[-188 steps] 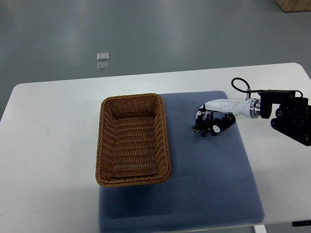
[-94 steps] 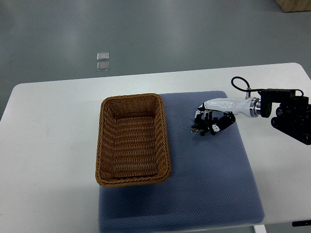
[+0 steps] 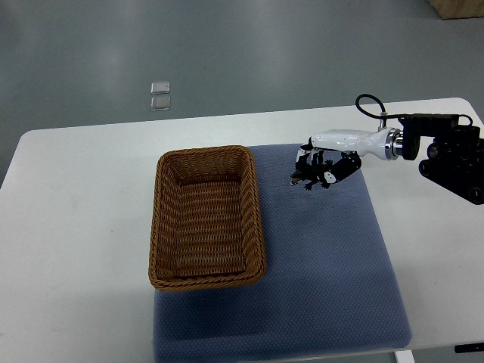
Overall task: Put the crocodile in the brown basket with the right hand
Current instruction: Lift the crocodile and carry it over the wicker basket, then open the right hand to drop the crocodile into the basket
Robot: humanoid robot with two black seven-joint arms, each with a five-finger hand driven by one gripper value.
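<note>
One right hand (image 3: 327,162), fingers clutching crocodile (image 3: 305,175), lifted higher off blue mat (image 3: 325,265).

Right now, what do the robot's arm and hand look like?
Only the right arm shows: a blocky black section, a silver ring joint, then a smooth white tapering forearm ending in a black right hand with white patches. A thin black cable loops above the wrist.

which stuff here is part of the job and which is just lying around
Part of the job:
right hand, closed on the crocodile
crocodile
brown basket, nothing in it

Just lying about:
blue mat
white table
two clear squares on the floor
</note>
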